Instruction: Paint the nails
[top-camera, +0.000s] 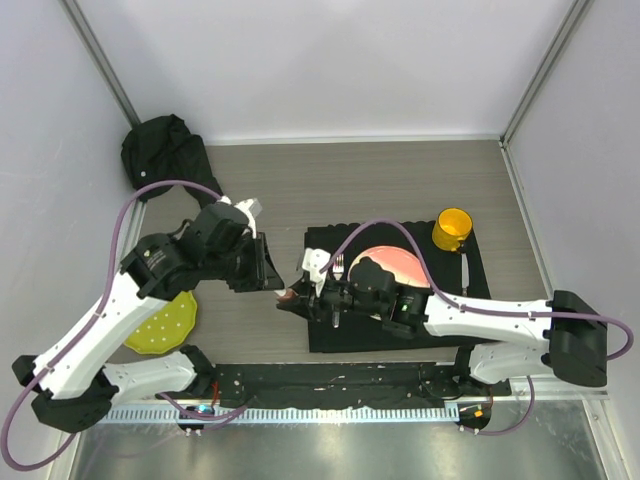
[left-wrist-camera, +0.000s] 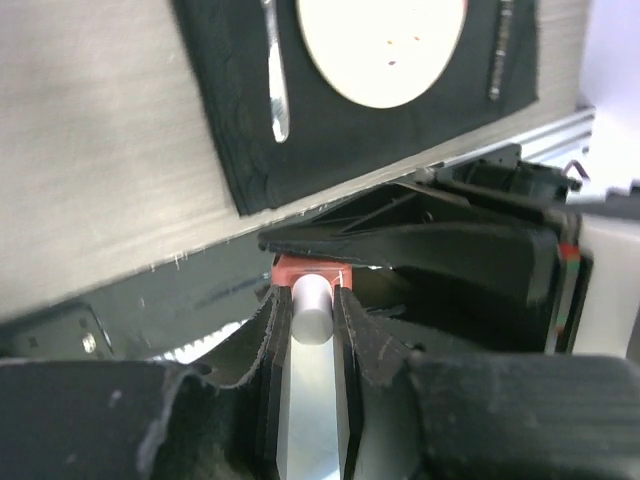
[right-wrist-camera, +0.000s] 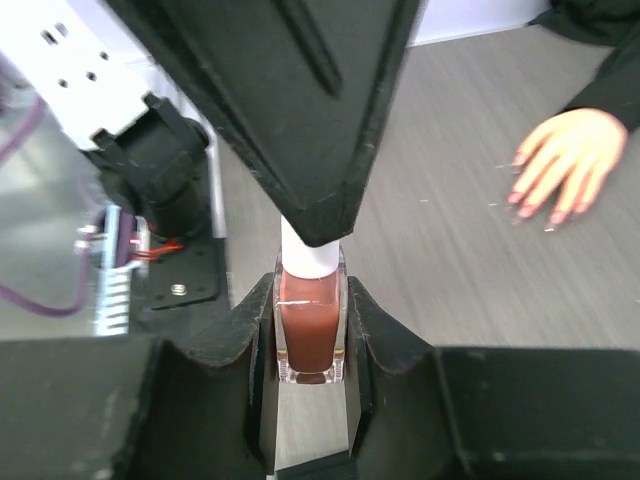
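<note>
A small glass polish bottle (right-wrist-camera: 311, 325) of brownish-red polish sits between my two grippers high above the table. My right gripper (right-wrist-camera: 311, 300) is shut on the bottle's body. My left gripper (left-wrist-camera: 311, 300) is shut on its white cap (left-wrist-camera: 311, 308), meeting the right gripper (top-camera: 297, 300) left of the mat in the top view. The pale pink mannequin hand (right-wrist-camera: 562, 160) lies flat on the table at the right of the right wrist view, with glossy pinkish-red nails (right-wrist-camera: 515, 198). Its black sleeve (top-camera: 165, 150) lies at the back left. The left arm hides the hand in the top view.
A black mat (top-camera: 330, 340) holds a pink plate (top-camera: 395, 262), a yellow cup (top-camera: 452, 228) and cutlery (left-wrist-camera: 275, 80). A yellow-green dish (top-camera: 165, 325) lies at the near left under the left arm. White walls close in the sides and back.
</note>
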